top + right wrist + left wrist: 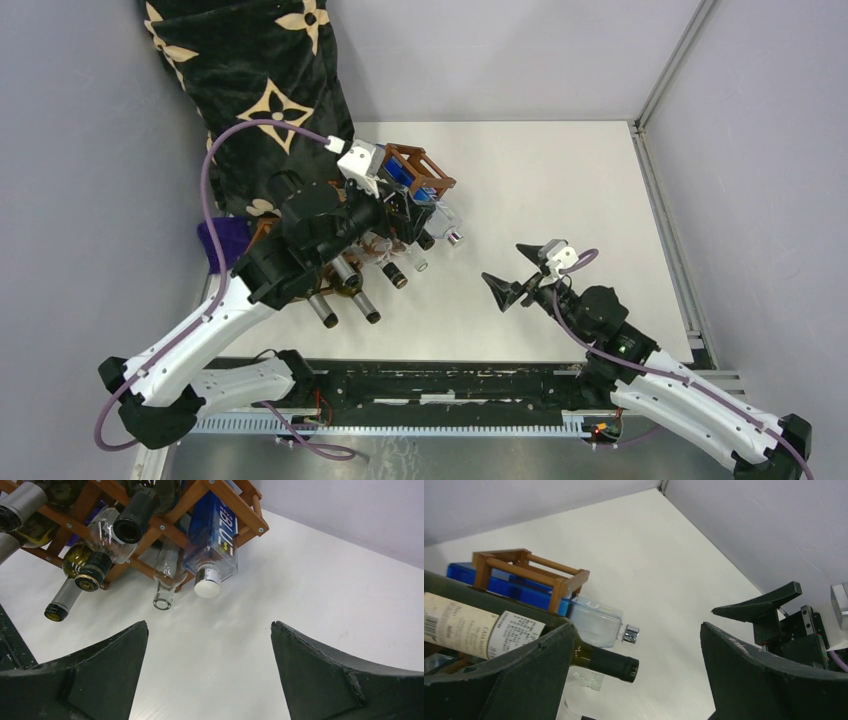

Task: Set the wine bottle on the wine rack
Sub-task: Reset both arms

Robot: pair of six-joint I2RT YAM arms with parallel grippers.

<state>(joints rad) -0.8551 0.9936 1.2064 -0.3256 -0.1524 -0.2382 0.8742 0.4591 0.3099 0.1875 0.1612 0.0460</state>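
Observation:
The reddish-brown wine rack [425, 160] [559, 580] [250, 517] stands at the table's back left with several bottles lying in its cells. A dark green wine bottle [469, 630] with a white label and black capsule lies in the rack, its mouth [131, 524] pointing outward. My left gripper [638, 626] is open at the rack. Its left finger [524, 675] stands right beside the bottle's shoulder, and nothing is between the jaws. In the top view the left arm covers that bottle. My right gripper [503, 262] [209, 623] hangs open and empty over bare table, right of the rack.
A blue square bottle [215, 530] with a silver cap and a clear bottle [165, 580] also fill the rack, and more bottle necks [345, 295] stick out toward the near edge. A black cloth with tan flowers [250, 80] hangs at the back left. Grey walls enclose the table.

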